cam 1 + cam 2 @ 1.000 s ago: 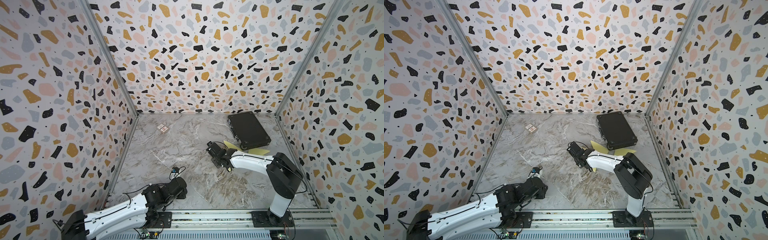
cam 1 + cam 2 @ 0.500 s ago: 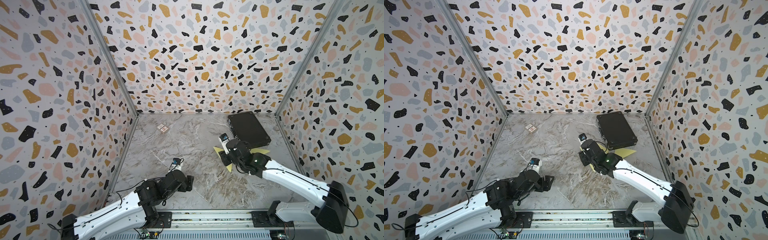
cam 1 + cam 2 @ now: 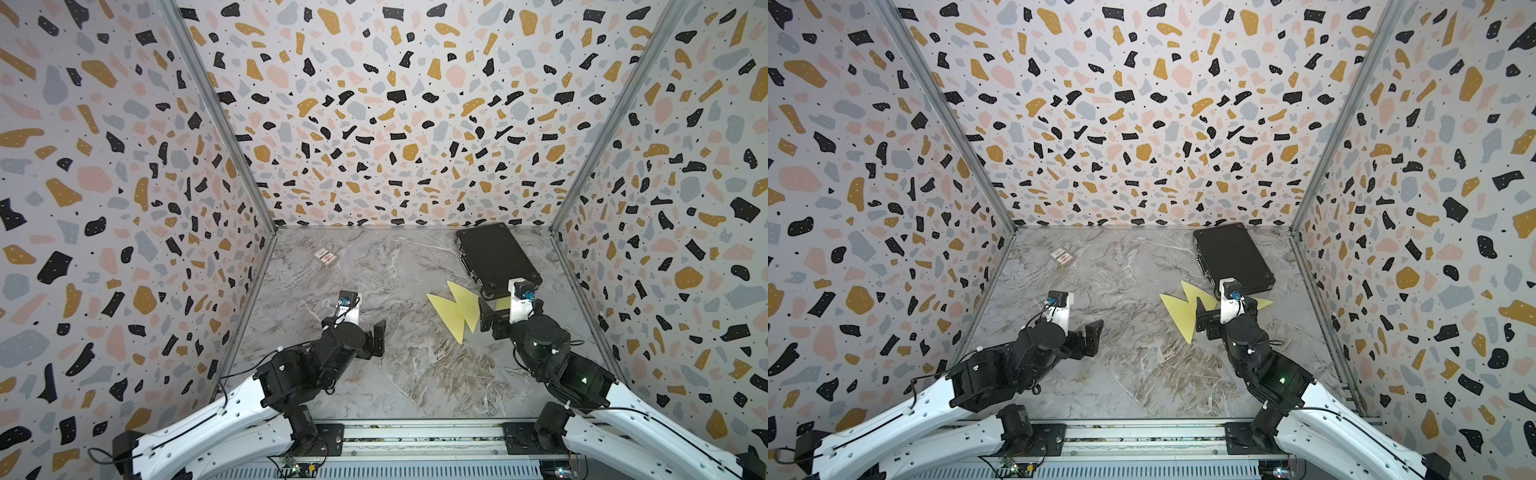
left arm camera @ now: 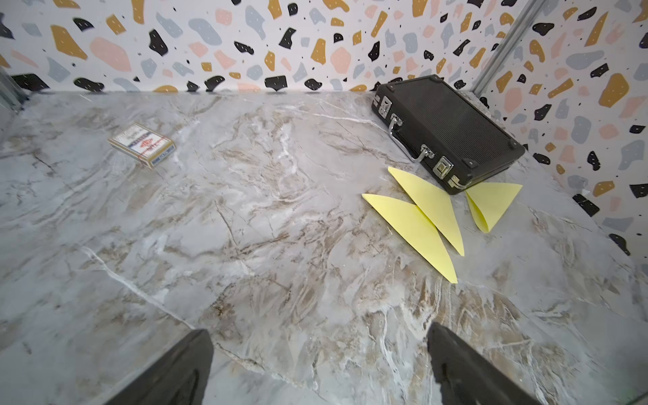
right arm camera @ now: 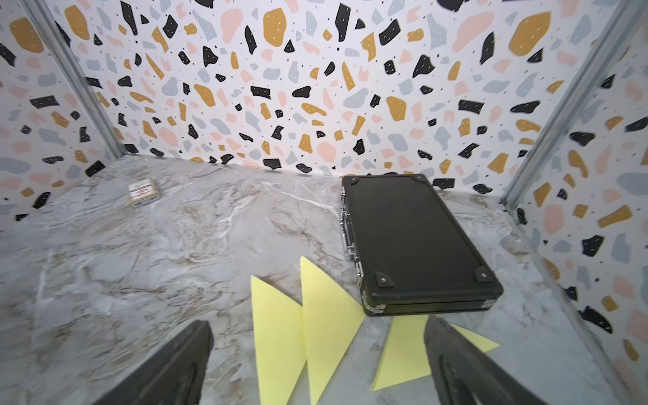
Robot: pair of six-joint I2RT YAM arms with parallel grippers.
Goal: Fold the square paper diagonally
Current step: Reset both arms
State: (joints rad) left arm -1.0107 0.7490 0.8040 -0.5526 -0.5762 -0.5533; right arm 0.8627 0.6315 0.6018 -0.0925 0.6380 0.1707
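Observation:
Three pieces of yellow paper lie flat on the marble table, each folded into a triangle. Two of them (image 3: 451, 313) (image 3: 466, 302) overlap side by side; in the right wrist view they are the left triangle (image 5: 277, 336) and the middle triangle (image 5: 329, 322). The third triangle (image 5: 403, 354) lies by the black case's near corner. My right gripper (image 3: 487, 321) hovers open just right of the pair, and nothing is between its fingers (image 5: 456, 361). My left gripper (image 3: 376, 340) stands open over bare table, well left of the paper (image 4: 410, 228).
A shut black case (image 3: 494, 257) lies at the back right, its near corner over the third triangle. A small card box (image 3: 325, 257) sits at the back left. Patterned walls close in three sides. A metal rail (image 3: 415, 436) runs along the front edge.
My right arm has lifted and moved a little to the right. My left gripper has lifted and moved forward. Both grippers now stand open.

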